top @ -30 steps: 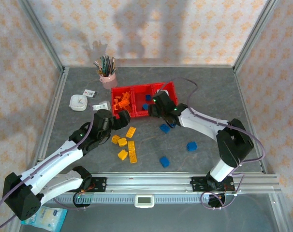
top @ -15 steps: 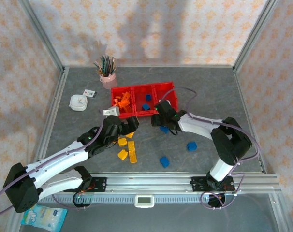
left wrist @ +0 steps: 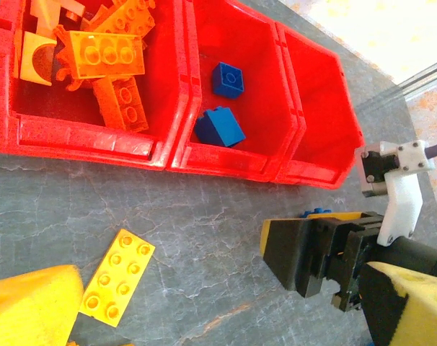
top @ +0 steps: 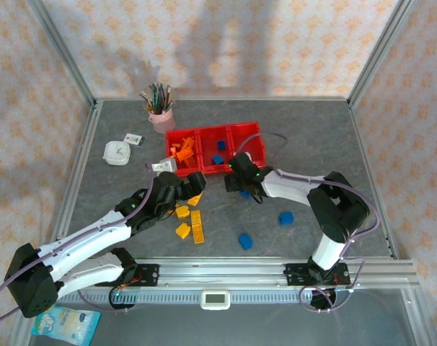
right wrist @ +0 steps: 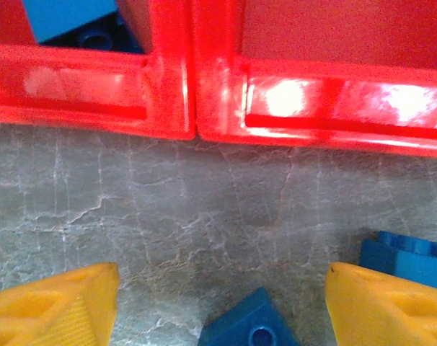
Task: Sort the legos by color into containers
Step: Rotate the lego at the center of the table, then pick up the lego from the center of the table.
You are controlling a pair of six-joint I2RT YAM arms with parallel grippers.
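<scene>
Small blue plastic brick (right wrist: 251,333) sits between parted, empty fingers of right gripper (right wrist: 220,306), just short of red plastic bins' (right wrist: 190,94) near wall, mid-worktop. Left gripper (top: 195,182) released, farther off.

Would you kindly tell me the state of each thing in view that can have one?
Left section of the red plastic bin row, holding orange plastic bricks.
Middle section, holding two blue bricks.
Right section, empty.
Left gripper, jaws open, holding nothing.
Right gripper, jaws open, astride a small blue plastic brick.
Pink cup of pens, upright.
</scene>
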